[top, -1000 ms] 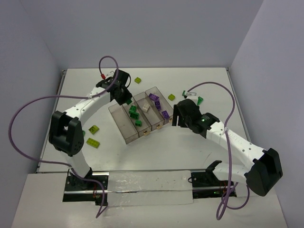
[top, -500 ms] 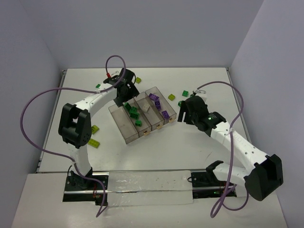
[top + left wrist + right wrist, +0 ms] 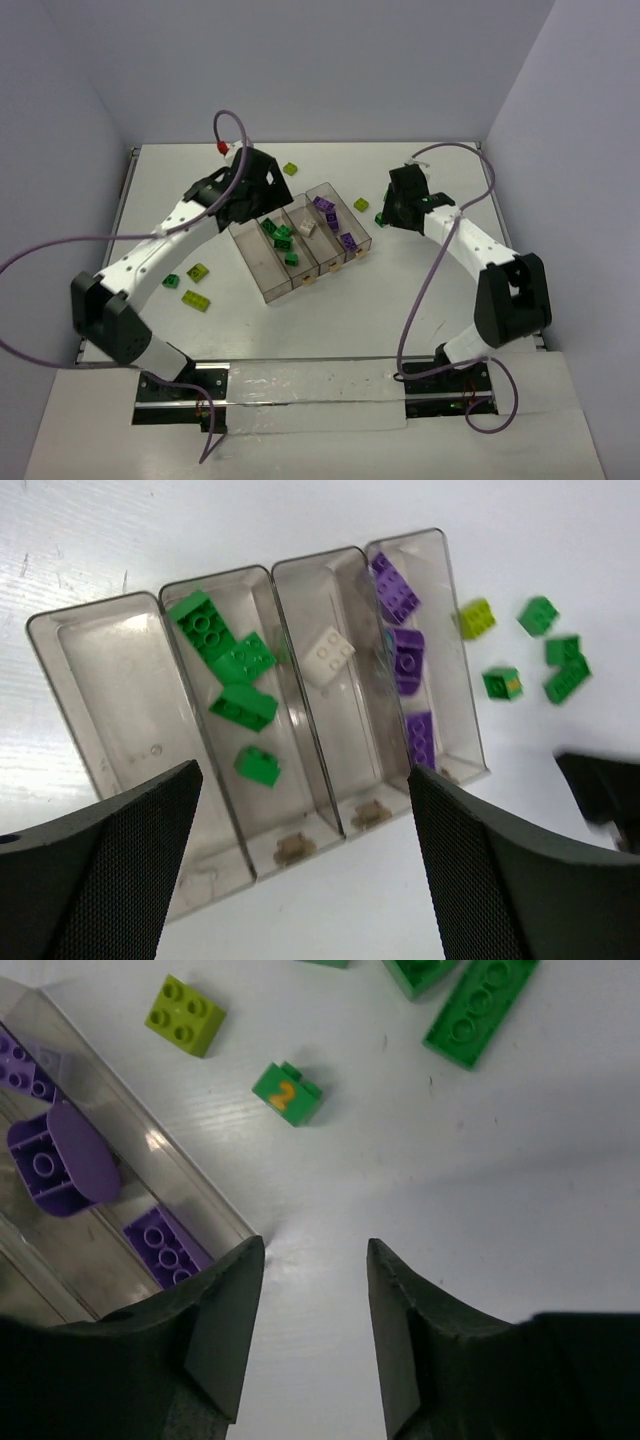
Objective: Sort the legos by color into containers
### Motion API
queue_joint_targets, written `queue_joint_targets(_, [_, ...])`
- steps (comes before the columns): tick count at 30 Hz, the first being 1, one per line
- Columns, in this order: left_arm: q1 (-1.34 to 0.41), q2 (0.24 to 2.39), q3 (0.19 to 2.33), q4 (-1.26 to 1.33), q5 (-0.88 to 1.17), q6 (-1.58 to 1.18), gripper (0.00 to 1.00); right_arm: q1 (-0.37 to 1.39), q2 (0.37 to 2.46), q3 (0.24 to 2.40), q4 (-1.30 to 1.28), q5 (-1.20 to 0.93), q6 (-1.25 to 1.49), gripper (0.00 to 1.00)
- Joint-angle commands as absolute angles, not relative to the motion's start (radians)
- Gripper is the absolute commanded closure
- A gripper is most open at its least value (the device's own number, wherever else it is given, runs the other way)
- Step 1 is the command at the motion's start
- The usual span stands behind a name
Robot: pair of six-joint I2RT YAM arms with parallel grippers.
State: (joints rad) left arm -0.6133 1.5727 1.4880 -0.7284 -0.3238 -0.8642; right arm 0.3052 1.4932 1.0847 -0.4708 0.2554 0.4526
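The containers [image 3: 300, 710] are a clear smoky tray of four compartments [image 3: 262, 268]. From the left in the left wrist view, the first is empty, the second holds green legos [image 3: 240, 702], the third a white one [image 3: 328, 656], the fourth purple ones [image 3: 405, 660]. My left gripper [image 3: 305, 772] hangs open and empty above the tray. My right gripper [image 3: 314, 1245] is open over bare table beside the purple compartment [image 3: 392, 212]. Ahead of it lie a small green lego marked 2 [image 3: 287, 1093], a yellow-green one [image 3: 183, 1015] and a long green one [image 3: 480, 1010].
Three legos, one green [image 3: 171, 281] and two yellow-green [image 3: 196, 300], lie on the table left of the tray. Another yellow-green one [image 3: 290, 168] sits behind it. White walls close in the table's back and sides.
My left gripper has opened over the tray and drawn back a little. My right gripper has swung from the tray's near right end back toward the loose legos, its jaws narrower.
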Motion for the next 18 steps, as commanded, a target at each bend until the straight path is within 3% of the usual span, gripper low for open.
queue_joint_targets(1, [-0.623, 1.395, 1.392, -0.652, -0.298, -0.795, 0.08, 0.297, 1.614, 1.215, -0.439, 0.236, 0.370, 0.48])
queue_joint_targets(9, [-0.626, 1.252, 1.331, -0.689, -0.324, -0.764, 0.08, 0.262, 1.823, 1.354, -0.479, 0.216, 0.300, 0.34])
queue_joint_targets(18, [-0.626, 1.243, 1.304, -0.704, -0.328, -0.775, 0.08, 0.258, 1.988, 1.472, -0.526, 0.210, 0.247, 0.36])
